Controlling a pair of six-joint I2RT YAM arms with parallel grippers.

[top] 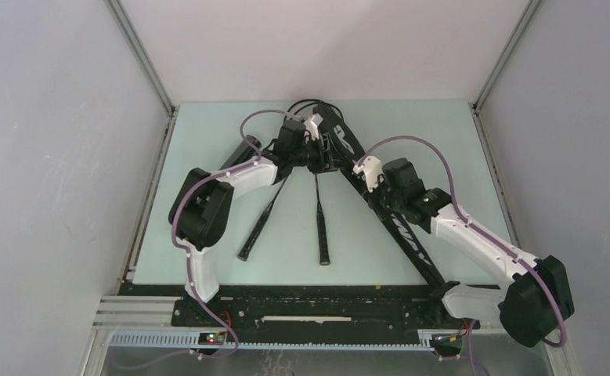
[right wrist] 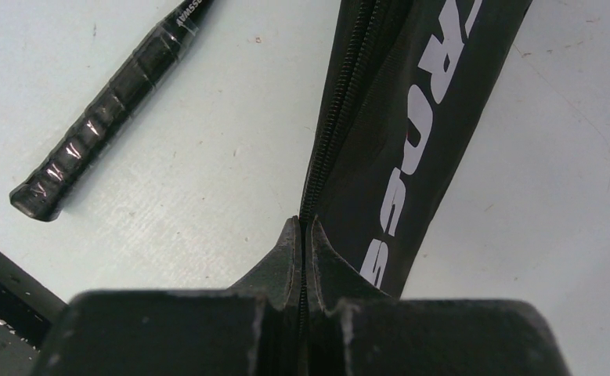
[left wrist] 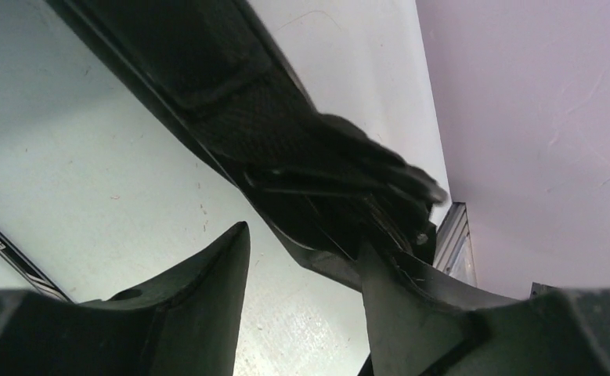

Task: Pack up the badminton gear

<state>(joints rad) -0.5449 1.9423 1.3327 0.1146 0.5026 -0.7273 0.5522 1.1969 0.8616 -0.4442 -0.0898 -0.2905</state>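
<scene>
The black bag with white "CROSSWAY" lettering (top: 399, 227) lies slanted from the far middle to the near right. Two black rackets lie with their handles towards me, the left one (top: 256, 232) and the right one (top: 322, 231); their heads are hidden at the bag's far end. My left gripper (top: 315, 155) is open at that far end; in the left wrist view (left wrist: 303, 239) its right finger (left wrist: 399, 313) rests against the bag's dark edge (left wrist: 286, 141). My right gripper (right wrist: 302, 223) is shut on the bag's zipper edge (right wrist: 341, 117). No shuttlecocks are in view, but a dark tube lies at the left, partly hidden by my left arm.
The pale green table (top: 207, 157) is walled on three sides, with metal rails at the corners (top: 141, 55). A black base rail (top: 309, 301) runs along the near edge. One wrapped racket handle (right wrist: 98, 117) lies left of the bag in the right wrist view.
</scene>
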